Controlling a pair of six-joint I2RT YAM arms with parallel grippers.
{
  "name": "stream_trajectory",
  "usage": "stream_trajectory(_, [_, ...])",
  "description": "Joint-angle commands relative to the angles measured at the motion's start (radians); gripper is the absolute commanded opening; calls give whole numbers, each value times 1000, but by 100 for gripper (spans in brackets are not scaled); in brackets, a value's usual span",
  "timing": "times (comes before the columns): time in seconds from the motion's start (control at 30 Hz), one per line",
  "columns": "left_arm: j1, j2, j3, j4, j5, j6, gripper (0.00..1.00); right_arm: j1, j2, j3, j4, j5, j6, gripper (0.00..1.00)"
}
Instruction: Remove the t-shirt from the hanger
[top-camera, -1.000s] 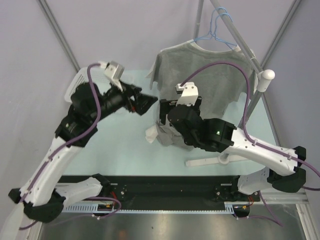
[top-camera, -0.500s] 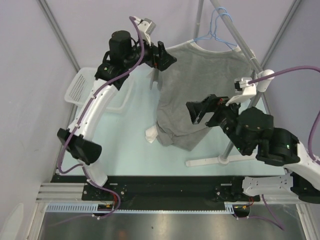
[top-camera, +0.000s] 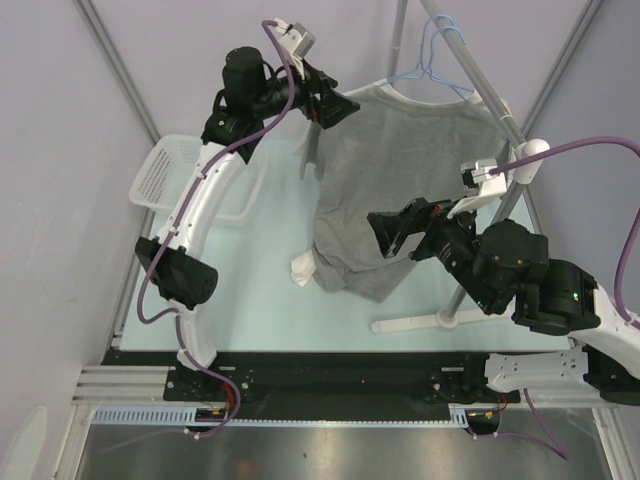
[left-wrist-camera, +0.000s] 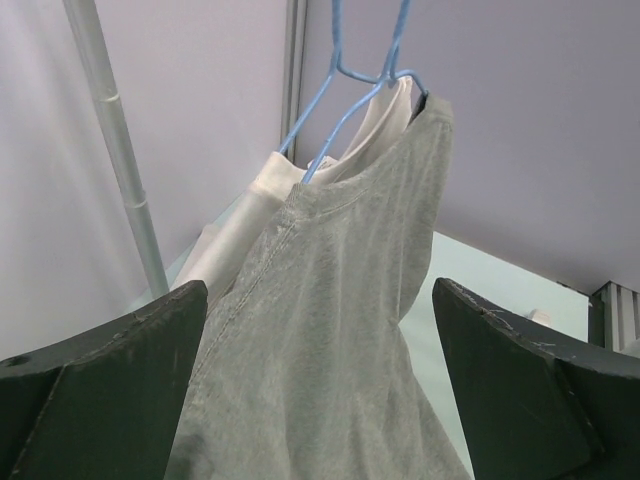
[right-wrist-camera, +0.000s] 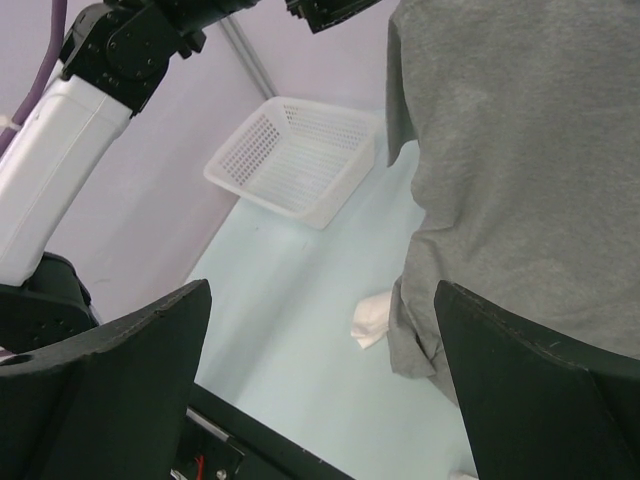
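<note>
A grey t-shirt (top-camera: 400, 170) hangs on a blue wire hanger (top-camera: 430, 70) hooked on the rack's sloping bar. Its hem is bunched low near the table. My left gripper (top-camera: 335, 105) is open and level with the shirt's left shoulder. In the left wrist view the shirt (left-wrist-camera: 330, 330) and the hanger (left-wrist-camera: 345, 75) show between the spread fingers of the left gripper (left-wrist-camera: 320, 285). A white garment (left-wrist-camera: 235, 230) hangs behind the shirt. My right gripper (top-camera: 395, 228) is open and empty in front of the shirt's lower middle. In the right wrist view the right gripper (right-wrist-camera: 322, 290) has the shirt (right-wrist-camera: 520, 180) at its upper right.
A white basket (top-camera: 165, 175) stands at the back left and also shows in the right wrist view (right-wrist-camera: 295, 160). A white cloth (top-camera: 303, 268) lies on the table by the shirt's hem. The rack's foot (top-camera: 440, 320) and its white knob (top-camera: 537, 150) are on the right.
The left arm has moved from mid-table to the shirt's left shoulder. The right arm has risen and shifted a little to the right in front of the shirt.
</note>
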Motion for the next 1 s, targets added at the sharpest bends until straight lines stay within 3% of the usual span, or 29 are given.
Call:
stream_trajectory(0.0, [2, 47, 56, 73, 53, -11, 100, 13, -7, -9, 41, -17, -30, 100])
stream_trajectory(0.27, [2, 128, 118, 85, 96, -86, 100, 22, -8, -18, 35, -9, -18, 100])
stream_trajectory(0.47, [-30, 63, -10, 125, 178, -140, 67, 25, -33, -38, 41, -4, -16, 100])
stream_trajectory(0.63, [-69, -54, -175, 184, 153, -119, 56, 27, -49, -45, 20, 5, 2, 100])
stream_trajectory(0.83, [-98, -72, -221, 180, 147, -126, 37, 28, -77, -71, 0, 12, 33, 100])
stream_trajectory(0.9, [-105, -59, -215, 182, 145, -140, 37, 28, -89, -82, -3, 16, 42, 100])
stream_trajectory(0.97, [-119, -22, -166, 147, 127, -152, 47, 28, -94, -85, -10, 17, 48, 100])
